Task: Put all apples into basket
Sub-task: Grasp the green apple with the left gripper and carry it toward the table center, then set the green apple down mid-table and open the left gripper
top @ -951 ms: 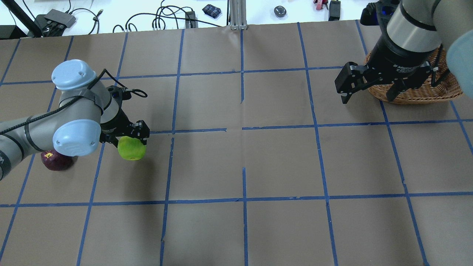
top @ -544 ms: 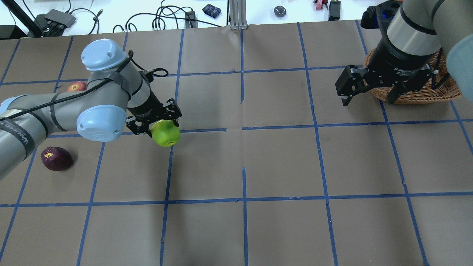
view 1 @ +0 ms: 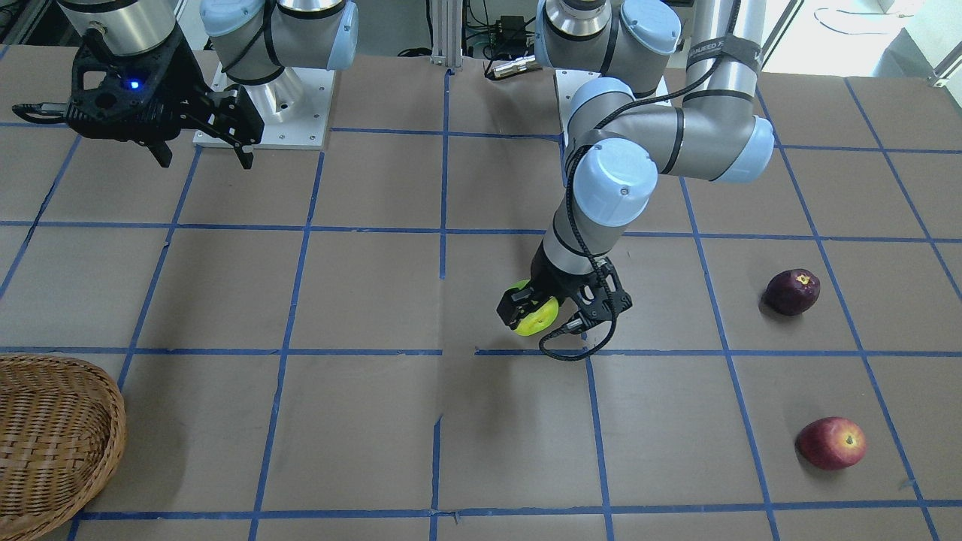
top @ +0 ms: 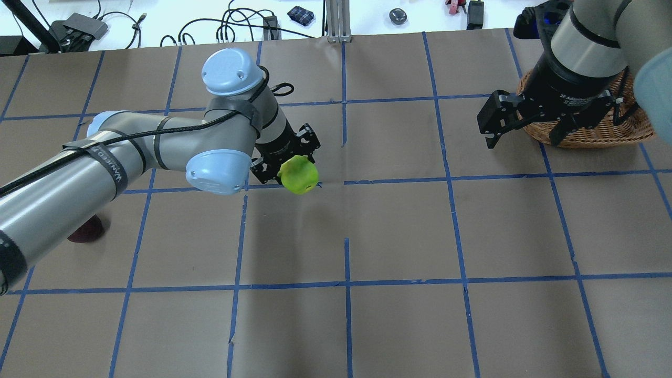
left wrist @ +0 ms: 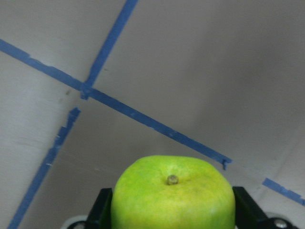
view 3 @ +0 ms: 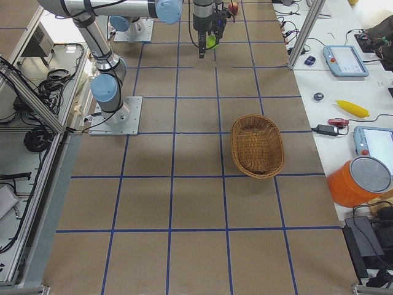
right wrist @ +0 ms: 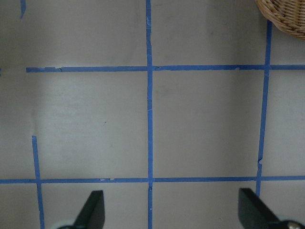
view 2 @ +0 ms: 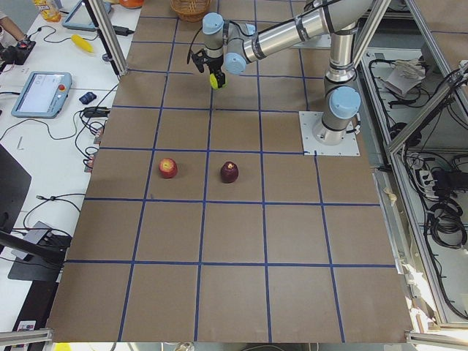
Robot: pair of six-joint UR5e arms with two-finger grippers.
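My left gripper [top: 290, 164] is shut on the lime green apple [top: 299, 175], held above the table near its middle; the apple [left wrist: 174, 195] fills the bottom of the left wrist view, stem up. The dark maroon apple [view 1: 791, 291] and the red apple [view 1: 831, 443] lie on the table on my left side. From overhead my left arm hides the red one and most of the maroon one [top: 86, 232]. The wicker basket [top: 593, 136] sits at the far right, partly hidden from overhead by my right arm. My right gripper [top: 522, 139] hangs open and empty just left of the basket [right wrist: 286, 14].
Brown paper with a blue tape grid [top: 346, 181] covers the table. Cables and small items [top: 231, 23] lie on the white bench past the far edge. The arm bases [view 1: 263, 113] stand at the robot's side of the table. A metal post [top: 336, 21] rises at the far edge.
My left arm has carried the green apple to the right, away from the maroon and red apples toward the table's middle. The right gripper has stayed open beside the basket.
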